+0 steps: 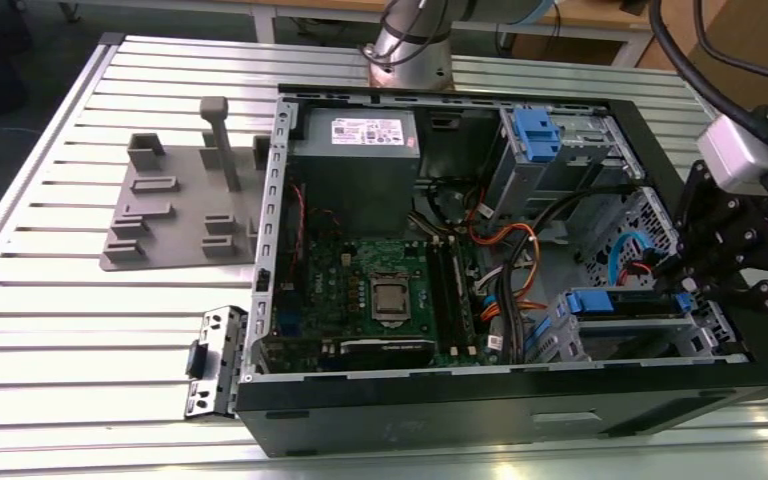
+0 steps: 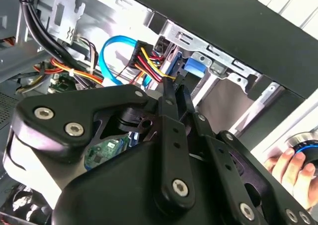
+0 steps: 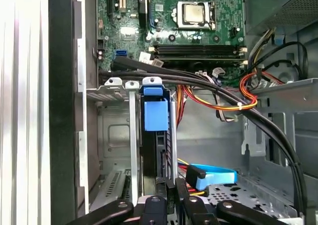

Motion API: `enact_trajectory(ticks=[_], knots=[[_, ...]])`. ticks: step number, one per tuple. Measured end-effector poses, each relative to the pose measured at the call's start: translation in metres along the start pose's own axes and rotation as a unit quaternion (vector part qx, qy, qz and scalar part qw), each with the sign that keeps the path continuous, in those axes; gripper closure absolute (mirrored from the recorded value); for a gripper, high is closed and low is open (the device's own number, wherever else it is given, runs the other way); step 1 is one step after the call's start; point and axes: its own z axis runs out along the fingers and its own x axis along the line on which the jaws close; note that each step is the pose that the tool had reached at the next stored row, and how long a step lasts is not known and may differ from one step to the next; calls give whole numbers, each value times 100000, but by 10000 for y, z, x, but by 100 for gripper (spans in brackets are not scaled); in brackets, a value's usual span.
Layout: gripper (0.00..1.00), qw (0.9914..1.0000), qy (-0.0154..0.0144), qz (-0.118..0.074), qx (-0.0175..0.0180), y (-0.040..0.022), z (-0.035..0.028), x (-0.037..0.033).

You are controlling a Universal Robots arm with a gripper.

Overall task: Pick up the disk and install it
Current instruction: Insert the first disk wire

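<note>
The disk (image 1: 620,303) sits on edge in the drive cage (image 1: 651,340) at the near corner of the open computer case, on the exterior view's right. Its bright blue carrier (image 3: 155,113) shows end-on in the first wrist view, with the dark drive body (image 3: 151,155) below it in the slot. My gripper (image 1: 686,290) hangs over the cage's outer end. Its two black fingers (image 3: 170,185) are closed on the disk's end, with a small gap between them. In the second wrist view the fingertips (image 2: 170,86) point at the blue carrier (image 2: 193,66).
Black, orange and blue cables (image 3: 218,93) cross beside the cage above the motherboard (image 1: 371,290). A grey power supply (image 1: 353,160) and a blue latch (image 1: 534,130) sit at the case's far side. A grey fixture (image 1: 184,205) stands on the slatted table. A person's hand (image 2: 293,165) is nearby.
</note>
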Motion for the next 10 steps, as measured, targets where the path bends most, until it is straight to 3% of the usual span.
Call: enact_trajectory(ticks=[10], knots=[[81, 100000, -39, 2, -2, 29, 89, -7]])
